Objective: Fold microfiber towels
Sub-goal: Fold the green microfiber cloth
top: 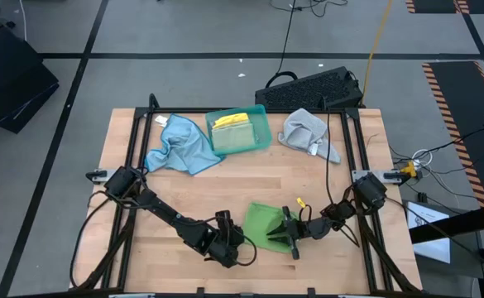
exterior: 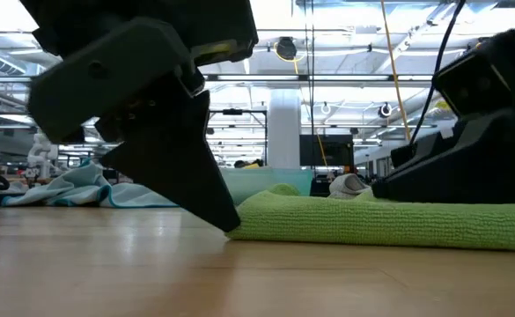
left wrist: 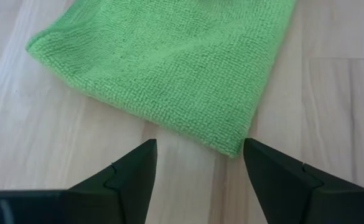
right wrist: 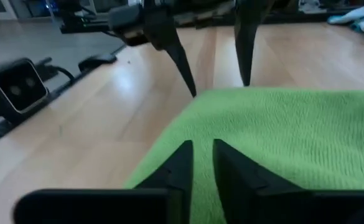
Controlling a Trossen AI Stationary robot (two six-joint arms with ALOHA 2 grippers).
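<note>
Right now the green towel (top: pixel 268 224) you are working lies flat on the wooden table (top: pixel 366 157), near its front edge, between the two arms. It looks already doubled over, judging by the thick rounded edge in the low view.

Your left gripper (left wrist: pixel 197 163) sits just beside the towel's corner with its fingers spread wide and nothing between them; the tips are down near the wood. Your right gripper (right wrist: pixel 201 163) is over the opposite side of the towel, fingers nearly together with only a thin gap. You cannot tell from here whether they pinch any cloth.

Expect this towel to be light, limp and grippy rather than slick. It will sag and drape as soon as you lift it, and a single layer may peel away from the one below. Take it at a corner or along the folded edge, catching both layers, and keep the lift low so the fold stays square.

The blue towel (top: pixel 178 146) lies crumpled at the back left, the grey towel (top: pixel 306 132) at the back right, and the teal tray (top: pixel 261 116) between them holds a yellow towel (top: pixel 232 122) on top of another cloth.
</note>
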